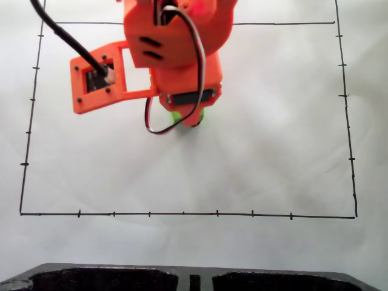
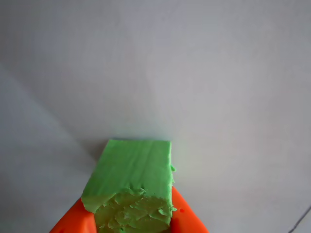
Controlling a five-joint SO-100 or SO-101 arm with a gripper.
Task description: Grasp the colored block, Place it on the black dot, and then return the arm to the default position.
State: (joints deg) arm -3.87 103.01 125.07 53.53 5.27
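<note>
Wrist view: one colored block [image 2: 132,187] between two orange tool [image 2: 131,221] fingers [image 2: 187,218].

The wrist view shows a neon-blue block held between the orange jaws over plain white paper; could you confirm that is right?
Not quite: the block is neon green, not blue. The wrist view shows it held between the orange jaws over plain white paper, as you said.

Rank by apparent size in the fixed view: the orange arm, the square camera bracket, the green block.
1. The arm, largest, though it is nearest the camera.
2. The camera bracket.
3. The green block, smallest; the gripper mostly hides it.
</note>
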